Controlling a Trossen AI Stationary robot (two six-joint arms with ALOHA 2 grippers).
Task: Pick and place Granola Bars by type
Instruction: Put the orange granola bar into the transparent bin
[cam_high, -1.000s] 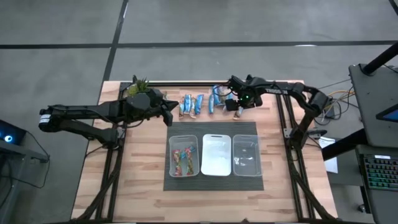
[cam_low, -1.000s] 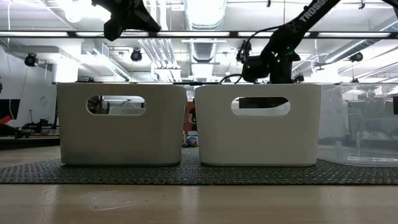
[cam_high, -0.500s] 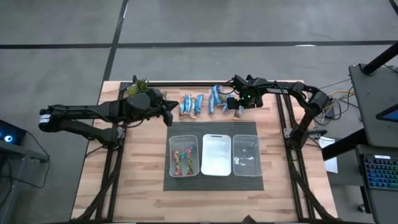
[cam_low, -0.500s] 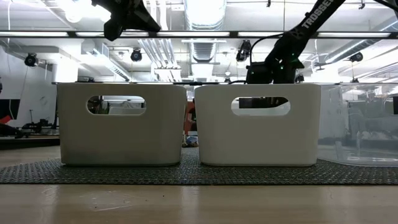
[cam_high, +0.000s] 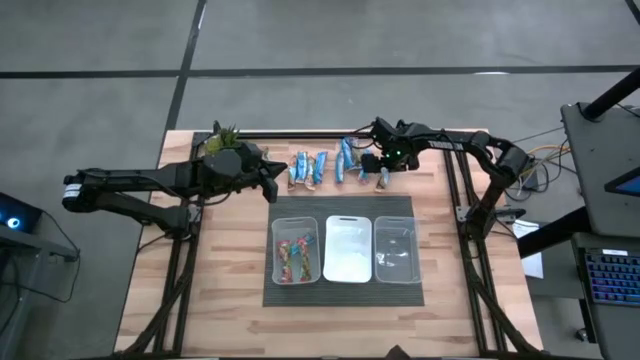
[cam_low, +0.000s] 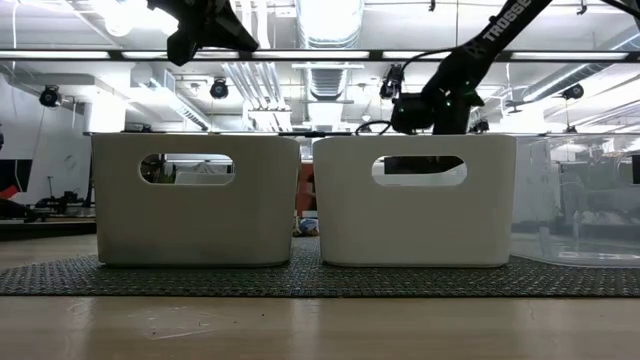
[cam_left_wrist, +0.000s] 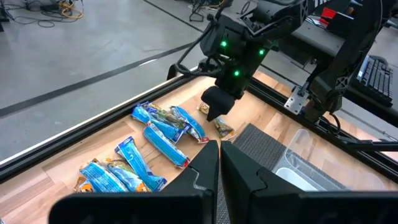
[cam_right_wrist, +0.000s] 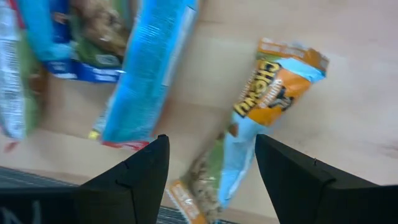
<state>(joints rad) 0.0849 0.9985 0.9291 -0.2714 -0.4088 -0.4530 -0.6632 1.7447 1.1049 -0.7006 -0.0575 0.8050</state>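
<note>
In the high view we see the right gripper (cam_high: 383, 170) above centre, reaching in from the upper right, low over the right end of the row of Granola Bars (cam_high: 318, 167) that lies on the wooden table (cam_high: 230, 260) just above the dark mat (cam_high: 342, 290). Its own wrist view shows its two fingers (cam_right_wrist: 127, 180) spread apart, straddling an orange-and-blue bar (cam_right_wrist: 261, 118) that lies on the wood between them; we cannot tell whether the pads touch it. A plain blue bar (cam_right_wrist: 149, 74) lies just beside it.

The left gripper (cam_high: 272, 178) hangs left of centre, beside the left end of the row; from its wrist view, its fingers (cam_left_wrist: 202, 171) stand almost together with only a narrow slit, holding nothing.

On the mat sit three bins in a line. The left bin (cam_high: 296, 220) holds several colourful wrapped bars (cam_high: 291, 257). The middle white bin (cam_high: 348, 222) and the clear right bin (cam_high: 395, 221) show no bars that we can make out. A small green plant (cam_high: 224, 132) stands at the table's upper left edge.
</note>
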